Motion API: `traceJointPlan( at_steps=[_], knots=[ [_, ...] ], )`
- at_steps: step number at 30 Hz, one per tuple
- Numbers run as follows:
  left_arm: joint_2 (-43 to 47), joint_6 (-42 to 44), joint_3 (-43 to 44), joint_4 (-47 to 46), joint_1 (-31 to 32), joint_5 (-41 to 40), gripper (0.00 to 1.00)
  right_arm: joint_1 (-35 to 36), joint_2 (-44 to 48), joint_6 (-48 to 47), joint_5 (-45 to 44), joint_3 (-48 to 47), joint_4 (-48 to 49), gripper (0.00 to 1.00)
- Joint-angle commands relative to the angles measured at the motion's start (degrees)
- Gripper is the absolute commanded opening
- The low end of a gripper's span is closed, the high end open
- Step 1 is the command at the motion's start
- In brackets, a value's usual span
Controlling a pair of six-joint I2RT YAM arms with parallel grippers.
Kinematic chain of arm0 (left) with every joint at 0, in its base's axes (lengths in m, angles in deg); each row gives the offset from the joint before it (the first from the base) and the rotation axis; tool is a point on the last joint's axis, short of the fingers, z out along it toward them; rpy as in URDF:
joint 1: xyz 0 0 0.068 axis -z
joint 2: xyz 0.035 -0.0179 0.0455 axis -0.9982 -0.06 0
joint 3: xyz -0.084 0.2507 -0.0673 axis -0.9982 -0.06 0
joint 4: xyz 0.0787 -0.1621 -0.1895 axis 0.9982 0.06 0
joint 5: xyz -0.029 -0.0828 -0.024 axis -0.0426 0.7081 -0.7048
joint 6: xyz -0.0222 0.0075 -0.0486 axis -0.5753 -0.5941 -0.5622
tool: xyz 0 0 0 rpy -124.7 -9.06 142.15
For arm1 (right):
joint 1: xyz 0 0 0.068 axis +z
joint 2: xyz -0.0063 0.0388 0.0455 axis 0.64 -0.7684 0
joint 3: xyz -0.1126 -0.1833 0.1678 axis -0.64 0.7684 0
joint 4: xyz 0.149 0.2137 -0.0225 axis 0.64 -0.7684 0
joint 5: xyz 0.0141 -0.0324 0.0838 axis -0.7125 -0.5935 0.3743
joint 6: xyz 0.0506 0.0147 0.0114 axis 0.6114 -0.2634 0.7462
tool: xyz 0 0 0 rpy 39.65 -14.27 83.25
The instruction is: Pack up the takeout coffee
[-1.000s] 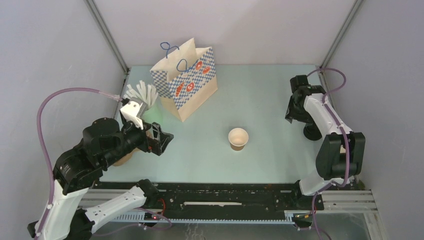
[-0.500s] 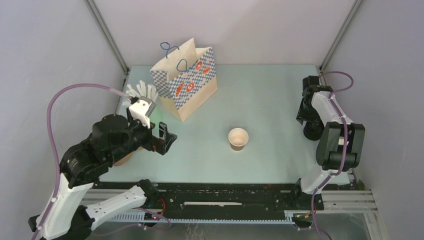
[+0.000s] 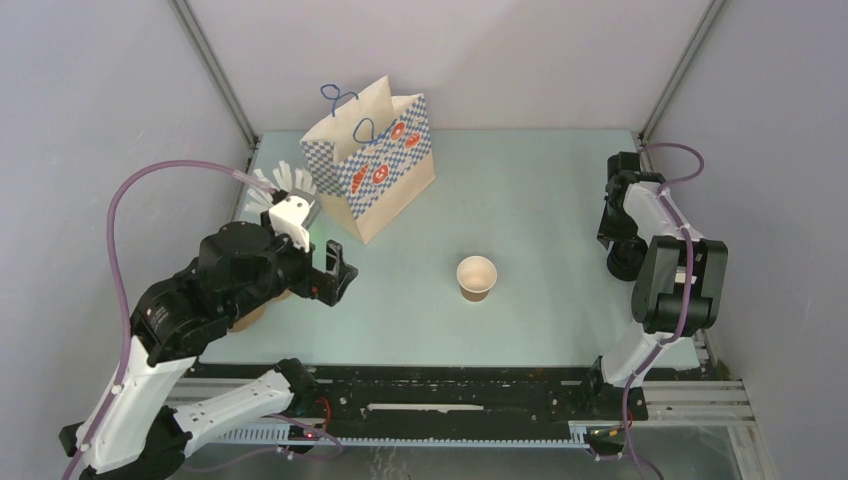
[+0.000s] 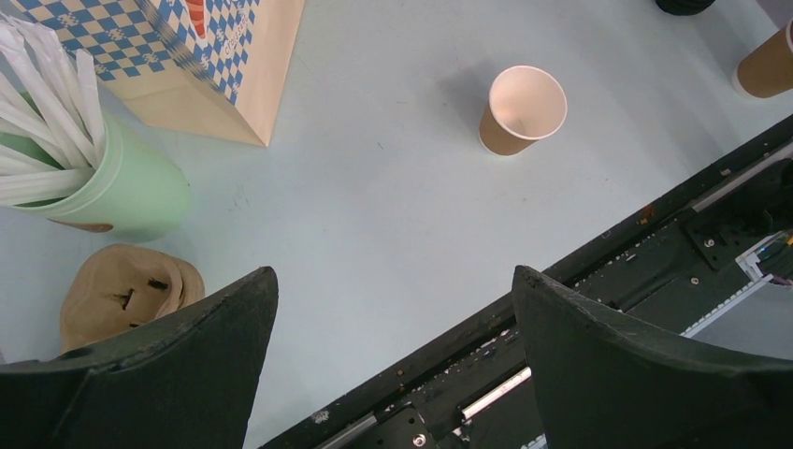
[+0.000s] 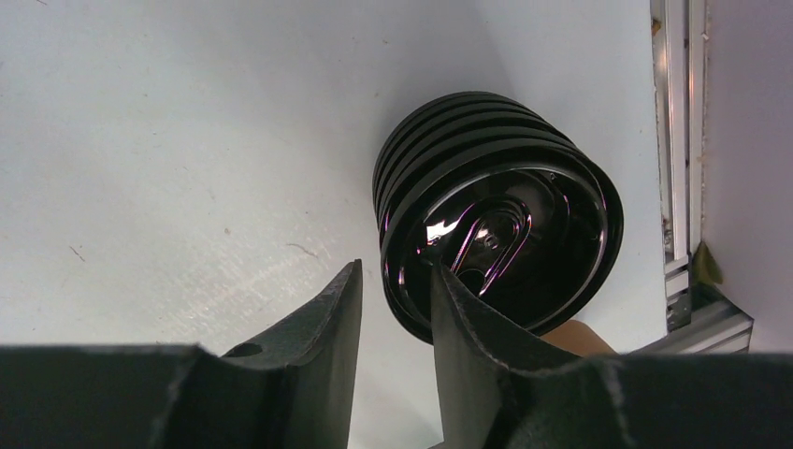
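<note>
No lidded takeout coffee is in view. A lidless tan paper cup (image 3: 477, 277) (image 4: 520, 110) stands upright mid-table. A stack of black lids (image 5: 496, 206) (image 3: 624, 263) sits at the right edge. My right gripper (image 5: 396, 271) hangs over it, jaws narrow. One finger is inside the top lid, the other outside, with a small gap to the rim. My left gripper (image 4: 393, 309) (image 3: 335, 272) hovers wide open and empty above the near left table. The checkered paper bag (image 3: 375, 170) (image 4: 215, 56) stands open at the back left.
A pale green cup of white sticks (image 4: 93, 178) (image 3: 285, 190) stands beside the bag. A stack of tan cup sleeves lies near it, under my left arm. Another tan cup (image 4: 769, 65) stands by the lids. The black rail (image 3: 450, 395) runs along the near edge.
My right arm swung right over the lid stack and its jaws narrowed around the top lid's rim. My left arm shifted slightly right and away, still open.
</note>
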Motion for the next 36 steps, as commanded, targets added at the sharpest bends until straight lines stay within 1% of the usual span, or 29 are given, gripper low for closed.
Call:
traceJointPlan(
  at_steps=[1,5,9,12,14,19,30,31,33,36],
  knots=[
    [-0.50,1.70,3.36,0.18,0.56,-1.14,1.00,-0.53,-0.41,-1.05,-0.21,-1.88,1.87,0.40],
    [-0.76,1.80,3.67,0.27,0.62,-1.19,1.00,-0.53,-0.08,-1.49,-0.59,-1.89,1.89,0.32],
    [-0.86,1.88,3.97,0.46,0.62,-1.51,1.00,-0.53,1.13,-2.61,-1.58,-1.89,1.33,0.31],
    [-0.93,1.88,4.07,0.53,0.63,-1.51,1.00,-0.69,2.21,-3.20,-1.80,-1.89,1.39,0.23],
    [-1.04,1.88,4.15,0.49,0.66,-1.45,1.00,-0.87,2.47,-3.51,-1.46,-1.90,1.56,0.21],
    [-1.22,1.71,4.66,0.78,0.72,-1.29,1.00,-0.88,3.90,-3.45,-1.07,-1.88,0.93,0.17],
    [-1.66,1.47,4.45,0.49,0.75,-0.64,1.00,-0.88,8.40,-2.75,0.67,-2.37,-1.06,0.14],
    [-1.67,1.45,4.35,0.45,0.81,-0.57,1.00,-0.84,8.90,-2.31,2.03,-3.22,-2.05,0.14],
    [-1.99,1.38,4.31,0.57,0.80,-0.89,1.00,0.02,11.10,-0.92,8.88,-4.45,-3.03,0.13],
    [-3.46,0.65,5.35,0.66,0.81,-0.70,1.00,4.21,15.78,4.63,28.46,-4.41,0.10,0.13]
  ],
)
